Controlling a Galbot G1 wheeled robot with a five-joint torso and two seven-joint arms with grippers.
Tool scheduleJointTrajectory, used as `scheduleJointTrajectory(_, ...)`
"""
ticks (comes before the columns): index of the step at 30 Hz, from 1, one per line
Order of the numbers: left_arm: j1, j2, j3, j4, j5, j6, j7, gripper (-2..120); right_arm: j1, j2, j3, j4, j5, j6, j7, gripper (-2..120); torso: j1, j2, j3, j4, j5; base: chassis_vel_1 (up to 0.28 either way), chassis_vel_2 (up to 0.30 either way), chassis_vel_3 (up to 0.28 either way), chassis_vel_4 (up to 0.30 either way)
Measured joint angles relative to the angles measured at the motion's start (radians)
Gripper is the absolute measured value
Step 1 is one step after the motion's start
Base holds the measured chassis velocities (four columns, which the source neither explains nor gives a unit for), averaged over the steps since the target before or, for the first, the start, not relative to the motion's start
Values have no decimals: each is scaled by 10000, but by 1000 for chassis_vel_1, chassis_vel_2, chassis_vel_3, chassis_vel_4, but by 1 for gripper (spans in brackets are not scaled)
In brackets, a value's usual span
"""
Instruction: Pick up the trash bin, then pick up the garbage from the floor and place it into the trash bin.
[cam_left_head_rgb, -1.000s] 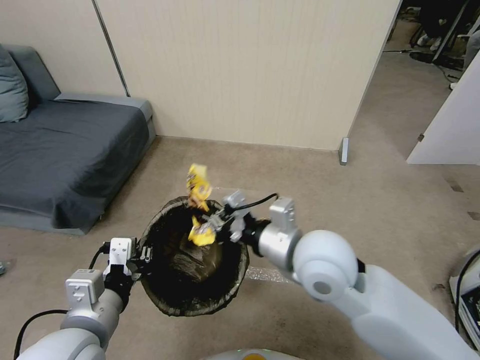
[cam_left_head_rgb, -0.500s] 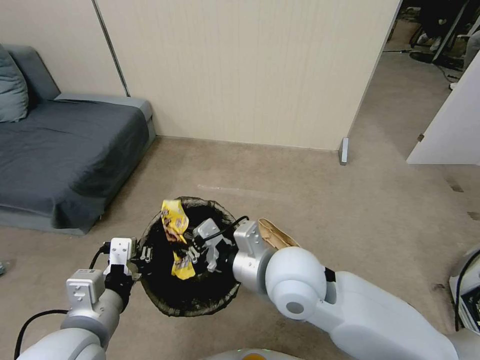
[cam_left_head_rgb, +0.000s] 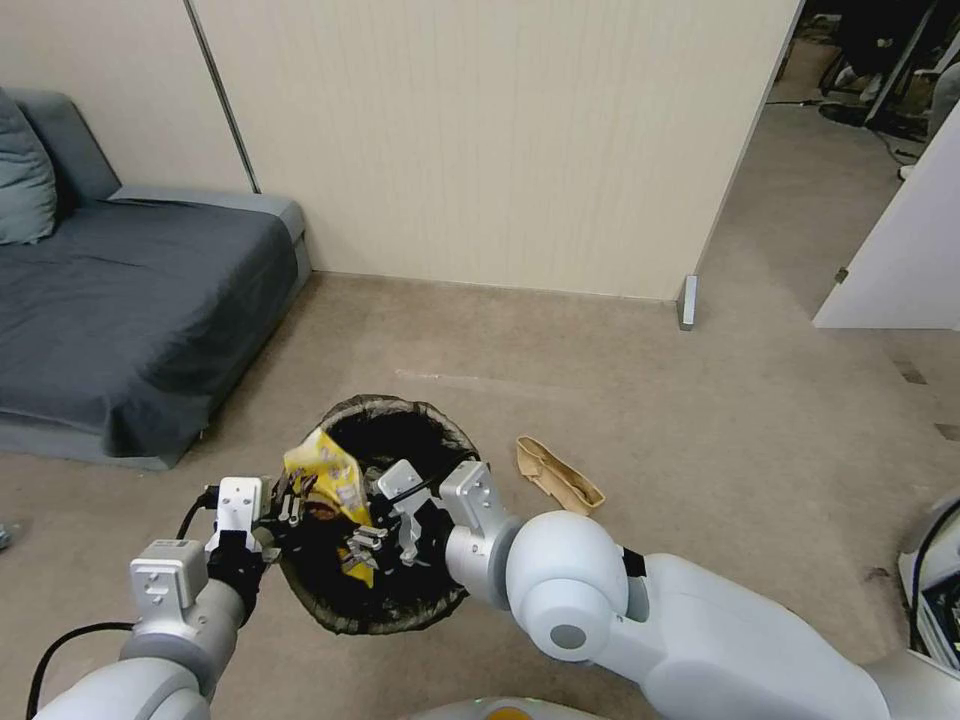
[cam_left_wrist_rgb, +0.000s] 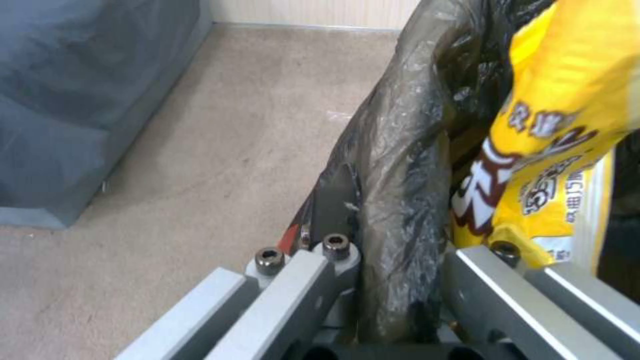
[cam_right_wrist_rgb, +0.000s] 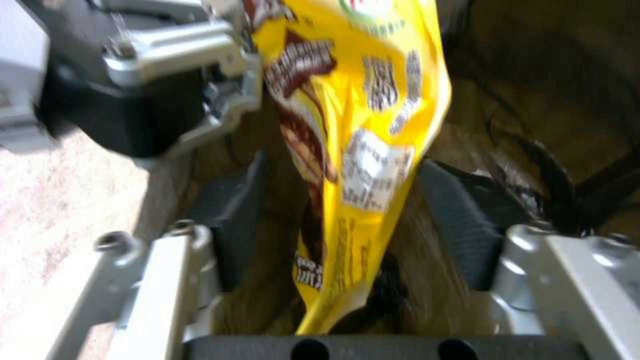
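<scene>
Left gripper (cam_left_head_rgb: 283, 507) clamped on the near-left rim of the trash bin (cam_left_head_rgb: 440, 590), liner pinched between its fingers (cam_left_wrist_rgb: 293, 295). Right gripper (cam_left_head_rgb: 372, 535) inside the bin's mouth, fingers spread wide with the yellow wrapper (cam_left_head_rgb: 325, 478) loose between them, leaning on the left rim. Flattened tan carton (cam_left_head_rgb: 558, 478) on the floor (cam_left_head_rgb: 700, 420), just right of the bin.
</scene>
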Motion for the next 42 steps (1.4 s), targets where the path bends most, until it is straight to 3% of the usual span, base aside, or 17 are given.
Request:
scheduleJointTrajectory(11,-57,-108,-19,0,21,0,0,1,603,-107,627,808,228,35,41,99,0,0,0,-1,0,0,0,0,0)
scheduleJointTrajectory(17,-59,-136,-38,0,22,0,-3,1,899,-298,1375,1159,601,188,-20,100,1,0,0,0,1,0,0,0,0)
scheduleJointTrajectory(29,-127,-136,-68,0,5,-6,-8,1,1109,-1603,4568,870,1172,579,-741,100,0,0,0,-1,1,0,0,0,0)
scheduleJointTrajectory(33,-139,-108,-113,0,-42,-6,-6,1,332,-2218,5555,400,610,287,-1328,100,0,0,0,0,2,0,0,0,0)
scheduleJointTrajectory(42,-205,-69,-100,1,-55,-11,-1,1,-2756,-3161,6241,-785,-656,203,-2235,100,0,0,0,-2,0,0,0,0,0)
